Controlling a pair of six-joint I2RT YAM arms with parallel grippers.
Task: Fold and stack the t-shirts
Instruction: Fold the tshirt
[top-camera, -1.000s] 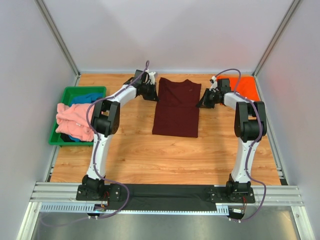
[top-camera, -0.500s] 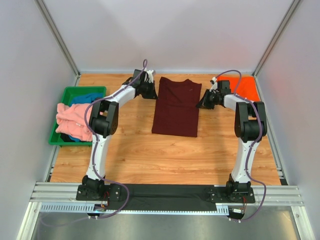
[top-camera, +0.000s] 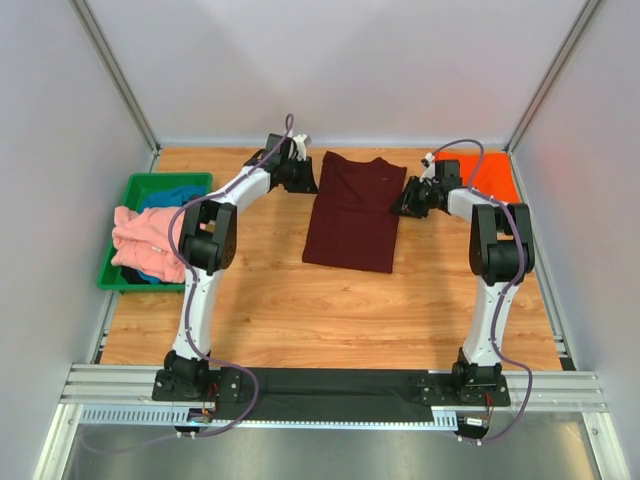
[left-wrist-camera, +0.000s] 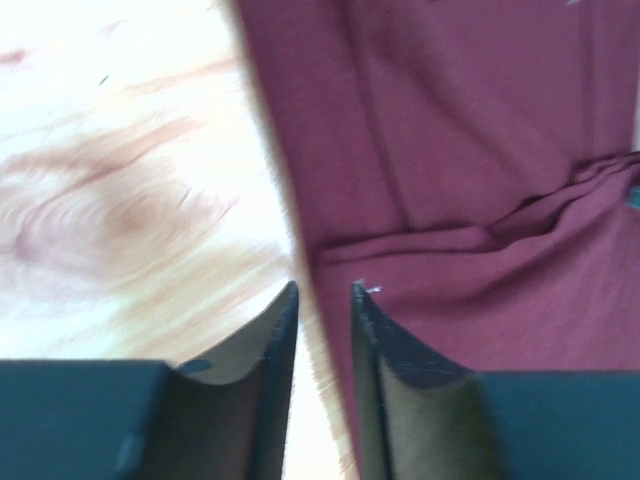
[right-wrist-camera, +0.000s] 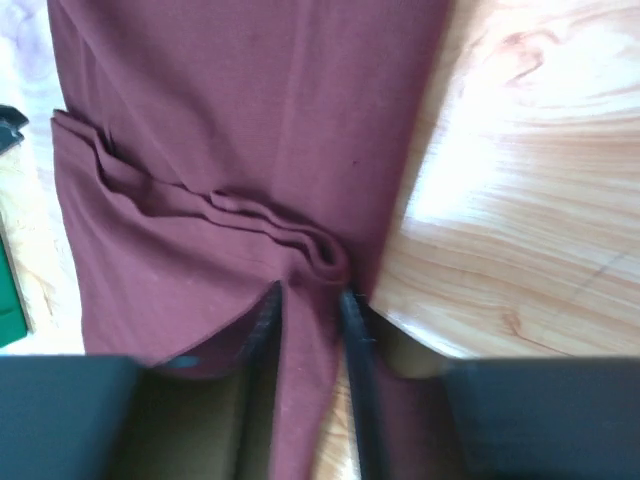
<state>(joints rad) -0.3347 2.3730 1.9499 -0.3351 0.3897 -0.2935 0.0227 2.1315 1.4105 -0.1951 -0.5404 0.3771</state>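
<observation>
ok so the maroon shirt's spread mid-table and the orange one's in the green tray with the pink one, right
Not quite. The orange shirt lies on the table at its far right corner, not in the green tray, as the top view shows. The rest holds.

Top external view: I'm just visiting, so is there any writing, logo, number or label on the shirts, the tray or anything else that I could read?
None: no text can be read in any view.
maroon t-shirt: plain cloth; a pale speck near its collar is too small to read.
orange t-shirt: no lettering shows.
green tray: no label shows.
</observation>
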